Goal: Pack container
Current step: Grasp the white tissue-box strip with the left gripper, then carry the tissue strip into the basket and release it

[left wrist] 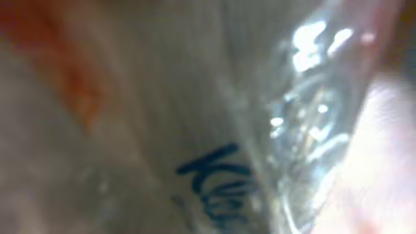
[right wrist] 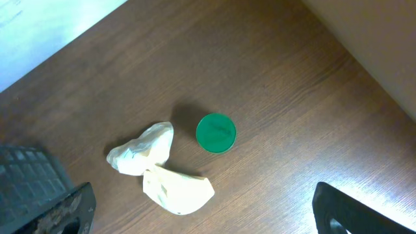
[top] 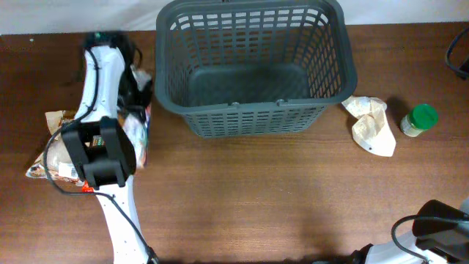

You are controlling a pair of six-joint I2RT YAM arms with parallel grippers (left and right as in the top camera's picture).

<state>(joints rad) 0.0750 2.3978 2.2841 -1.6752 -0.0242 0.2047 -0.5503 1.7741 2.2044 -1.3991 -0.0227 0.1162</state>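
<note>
Large dark grey slotted plastic basket (top: 253,117), upper centre, holds nothing; all the packing is left. Left pincer (top: 135,99), among crinkly plastic packets (top: 55,150), cannot be judged; right pincer (right wrist: 203,211) released.

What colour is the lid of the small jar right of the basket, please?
The lid is bright green, clearest in the right wrist view.

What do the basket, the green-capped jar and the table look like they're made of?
The basket looks like moulded plastic, matte dark grey, with slotted lattice walls. The jar has a smooth green cap, probably plastic; its body is too small to judge. The table shows brown wood grain, possibly laminate.
</note>
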